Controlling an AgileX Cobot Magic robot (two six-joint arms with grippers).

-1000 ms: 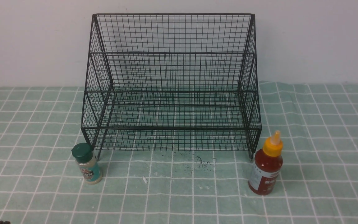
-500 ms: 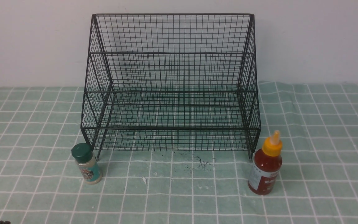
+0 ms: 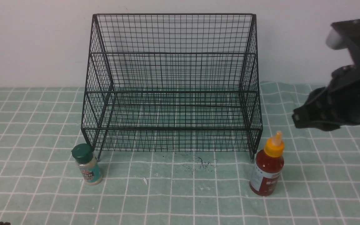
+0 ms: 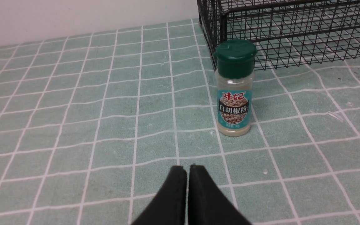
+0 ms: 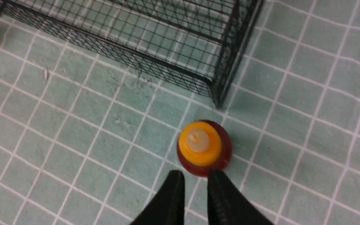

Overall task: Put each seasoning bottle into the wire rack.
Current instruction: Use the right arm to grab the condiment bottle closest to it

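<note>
The black wire rack stands at the back of the checked cloth with bare shelves. A short shaker jar with a dark green cap stands upright by the rack's front left leg. A red sauce bottle with a yellow nozzle cap stands upright by the front right leg. My right gripper hovers above and to the right of the red bottle. In the right wrist view that gripper is open with nothing between its fingers. My left gripper is shut and empty, short of the shaker jar.
A green cloth with a white grid covers the table, wrinkled at the right. Dark specks lie in front of the rack. A white wall stands behind the rack. The rack's corner post is close to the red bottle.
My right arm has come into the front view from the right and now hangs above the red bottle. Bottles and rack have not moved.
</note>
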